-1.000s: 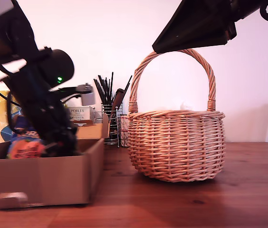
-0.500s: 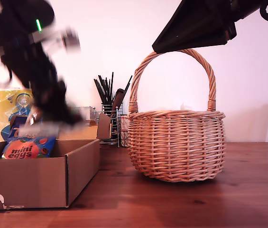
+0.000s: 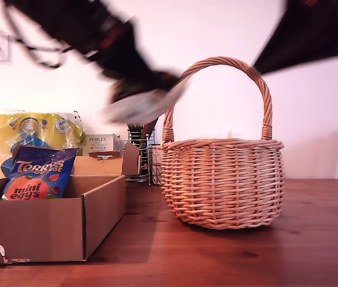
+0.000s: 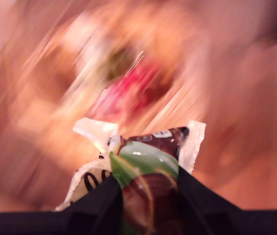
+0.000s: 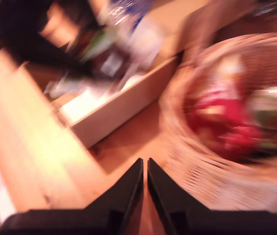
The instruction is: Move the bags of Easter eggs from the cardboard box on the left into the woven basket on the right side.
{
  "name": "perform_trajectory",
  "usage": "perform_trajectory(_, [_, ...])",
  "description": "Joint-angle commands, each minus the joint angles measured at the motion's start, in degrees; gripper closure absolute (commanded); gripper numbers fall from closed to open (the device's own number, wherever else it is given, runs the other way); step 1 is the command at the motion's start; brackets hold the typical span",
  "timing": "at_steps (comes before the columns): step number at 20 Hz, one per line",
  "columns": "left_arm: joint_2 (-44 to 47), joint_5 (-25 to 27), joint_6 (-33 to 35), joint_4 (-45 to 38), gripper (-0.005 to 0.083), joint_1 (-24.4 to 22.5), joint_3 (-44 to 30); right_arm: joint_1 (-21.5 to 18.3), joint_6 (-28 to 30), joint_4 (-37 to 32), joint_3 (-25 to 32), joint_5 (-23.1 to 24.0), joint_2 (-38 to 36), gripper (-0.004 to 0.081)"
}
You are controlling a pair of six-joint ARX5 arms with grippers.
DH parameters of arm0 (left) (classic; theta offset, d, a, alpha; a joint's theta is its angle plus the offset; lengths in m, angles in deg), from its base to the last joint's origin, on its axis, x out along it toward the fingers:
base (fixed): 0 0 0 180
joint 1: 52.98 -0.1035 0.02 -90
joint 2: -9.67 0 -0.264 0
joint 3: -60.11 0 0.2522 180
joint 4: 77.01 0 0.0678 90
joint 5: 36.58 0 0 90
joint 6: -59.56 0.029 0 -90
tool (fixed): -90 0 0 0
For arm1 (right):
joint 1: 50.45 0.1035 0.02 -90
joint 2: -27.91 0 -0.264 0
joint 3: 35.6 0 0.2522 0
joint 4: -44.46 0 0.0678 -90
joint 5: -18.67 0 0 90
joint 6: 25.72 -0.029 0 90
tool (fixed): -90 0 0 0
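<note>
One cardboard box sits at the exterior view's left and one woven basket at its right. One pouch shows in the box: one dark blue Terry's mini eggs bag. One white pouch with green-brown print hangs in a claw. Blurred red and pale shapes lie in the basket; their number cannot be told. One yellow pack, one white Porlex box and one wire utensil holder stand far behind.

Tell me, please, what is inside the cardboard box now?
In the cardboard box stands a blue Terry's mini eggs bag. The front wall hides the box floor, so more bags may lie there.
</note>
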Motion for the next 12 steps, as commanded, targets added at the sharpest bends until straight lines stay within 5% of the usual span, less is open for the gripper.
perform_trajectory(1, [0.26,-0.44,-0.57,-6.05,0.0593,1.81,-0.52,-1.11,0.33,2.1,-0.17,0.04,-1.66,0.0783])
perform_trajectory(6, [-5.05,-0.11,-2.23,-22.05,0.0593,5.95,-0.52,-4.15,0.35,4.96,-0.17,0.22,-4.22,0.0783])
perform_trajectory(12, [-17.22,8.92,-1.92,-41.55,0.0593,6.62,0.02,-4.26,0.48,5.66,-0.17,0.24,-4.26,0.0783])
